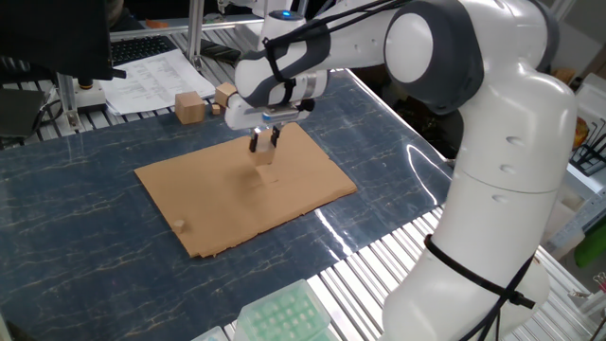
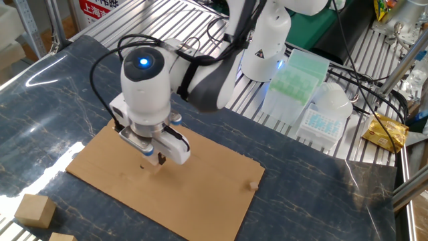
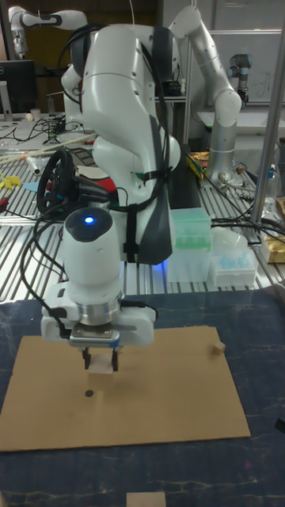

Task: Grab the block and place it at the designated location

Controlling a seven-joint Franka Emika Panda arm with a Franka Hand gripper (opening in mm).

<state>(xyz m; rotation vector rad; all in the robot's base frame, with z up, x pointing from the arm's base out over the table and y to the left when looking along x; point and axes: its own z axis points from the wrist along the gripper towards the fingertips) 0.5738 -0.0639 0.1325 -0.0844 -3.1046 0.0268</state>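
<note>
- The designated location (image 3: 89,391), a tiny black dot on the cardboard sheet (image 3: 158,404), lies just in front of and below the block.
- The block (image 3: 99,364) hangs above the sheet, clamped between the fingers (image 3: 85,360) of the gripper (image 3: 100,364).
- It looks light, rigid and flat-sided, so a grip on opposite faces should hold.
- A small wooden cube sits well to the right of the block in the tall view.

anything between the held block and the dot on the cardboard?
Nothing visible. The gripper holds the block just above the cardboard sheet, and the black dot lies on bare cardboard just below it in the tall view. The small wooden cube sits far off near the other edge.
</note>
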